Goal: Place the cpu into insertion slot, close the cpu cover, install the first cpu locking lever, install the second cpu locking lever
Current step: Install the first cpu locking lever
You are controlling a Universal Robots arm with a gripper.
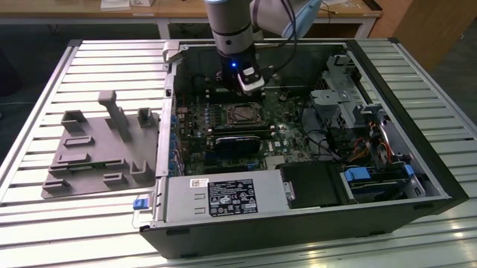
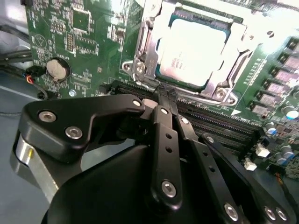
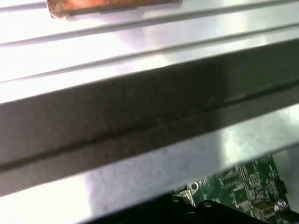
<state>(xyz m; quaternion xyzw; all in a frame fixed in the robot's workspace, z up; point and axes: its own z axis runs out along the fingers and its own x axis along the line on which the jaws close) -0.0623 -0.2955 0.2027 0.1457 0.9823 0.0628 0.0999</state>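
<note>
Cpu (image 2: 196,49) sits flat in the insertion slot (image 1: 228,114) near the middle of the green motherboard (image 2: 88,42), its pale metal face showing through the cut-out of the cpu cover (image 2: 149,42), which lies down around its edges. Closest to you in the second wrist view is the gripper (image 2: 163,93): its black, bolted fingers are drawn together to a point with nothing between them. Their tips are just at the socket's edge, and you cannot tell whether they touch it. Between the tips and the rest of the board run long, narrow black memory slots (image 2: 219,123), and a round silver coin cell (image 2: 57,69) sits off to one side. In the exterior view you see the arm (image 1: 232,33) reaching straight down into the open black computer case (image 1: 298,223), with a silver power supply (image 1: 223,198) along the near wall and tangled cables (image 1: 372,145) toward the exterior view's right. The case lies on a ribbed metal table (image 1: 75,223), a grey moulded fixture (image 1: 97,162) beside it, and a wooden desk (image 1: 179,8) stands behind.
</note>
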